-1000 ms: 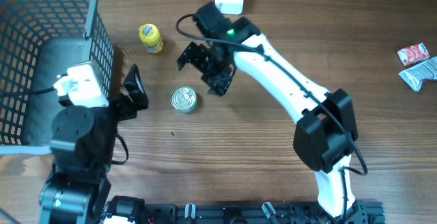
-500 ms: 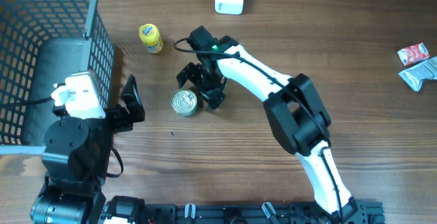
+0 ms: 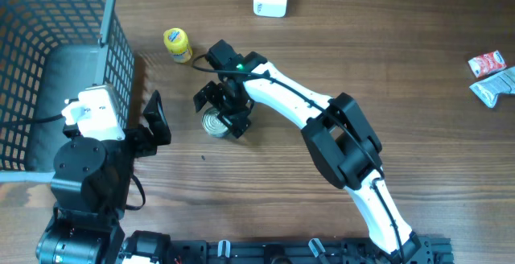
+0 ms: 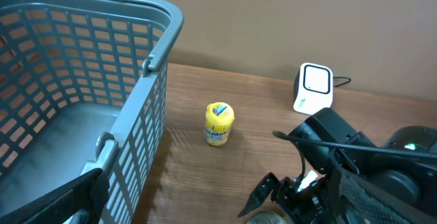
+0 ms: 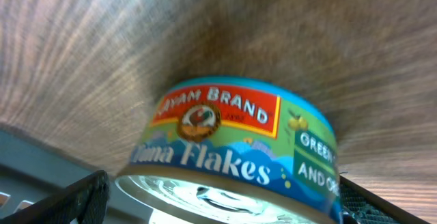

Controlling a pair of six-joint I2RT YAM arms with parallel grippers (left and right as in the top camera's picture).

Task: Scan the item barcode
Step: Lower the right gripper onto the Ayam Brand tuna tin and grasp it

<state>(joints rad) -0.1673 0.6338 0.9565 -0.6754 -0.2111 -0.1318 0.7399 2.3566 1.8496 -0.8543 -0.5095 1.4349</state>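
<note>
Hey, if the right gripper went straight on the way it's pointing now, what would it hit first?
The right gripper would most likely meet the tuna can first; it lies dead ahead between the open jaws, resting on the wooden table.

A grey basket (image 3: 119,51) stands near a yellow bottle (image 3: 177,44); red packet (image 3: 486,63) and silver packet (image 3: 494,88) lie far right.

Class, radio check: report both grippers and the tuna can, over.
Right gripper open around tuna can. Left gripper open beside basket. Nothing blocking.
</note>
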